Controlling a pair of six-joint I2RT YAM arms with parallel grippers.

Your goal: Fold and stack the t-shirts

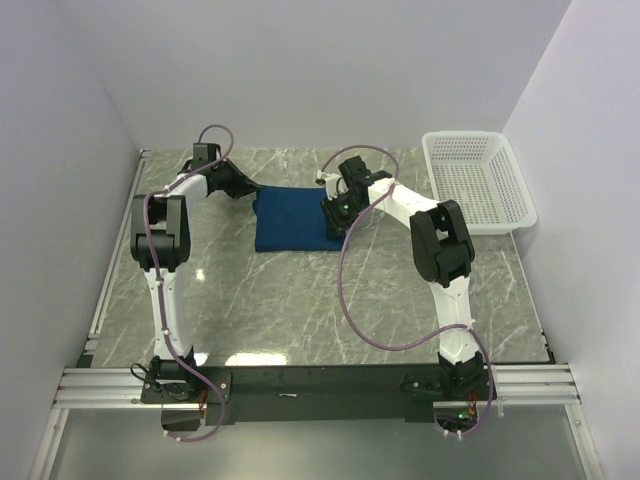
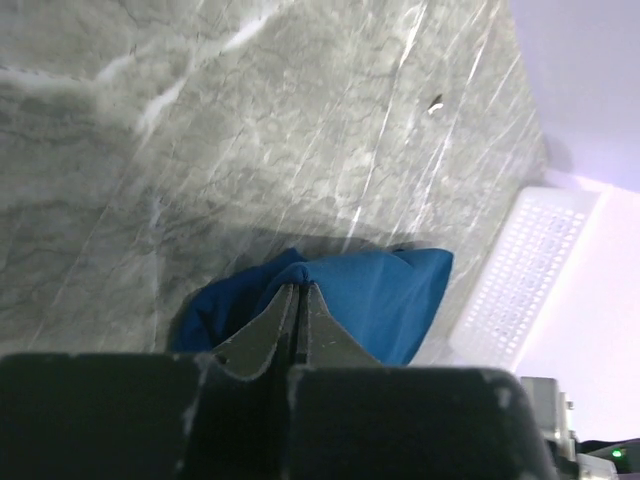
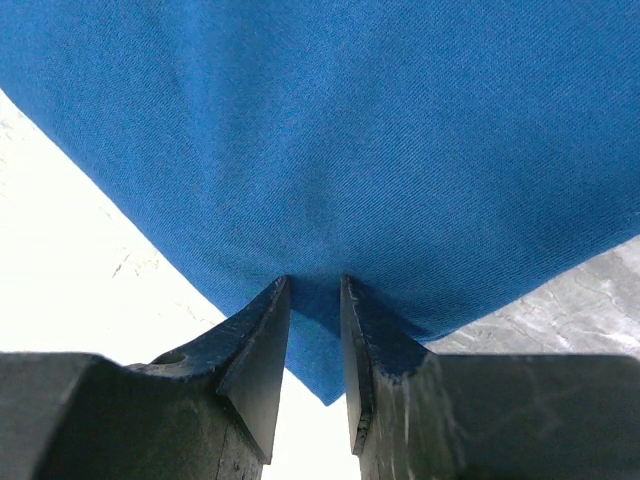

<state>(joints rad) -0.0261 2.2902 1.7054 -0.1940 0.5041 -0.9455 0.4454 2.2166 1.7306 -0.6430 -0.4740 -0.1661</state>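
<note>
The left gripper [image 2: 297, 295] is closed just above the left edge of the folded t-shirt [image 1: 290, 222]; the right gripper [image 3: 315, 288] pinches its right edge.

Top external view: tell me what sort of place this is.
Probably a robot lab test cell: two arms bolted to a metal rail at the edge of a marble-patterned table, plain pale walls boxing it in, with a blue t-shirt and a white mesh basket as props.

Overhead camera looks down; wrist cameras closely share the t-shirt [image 1: 295, 222].
</note>
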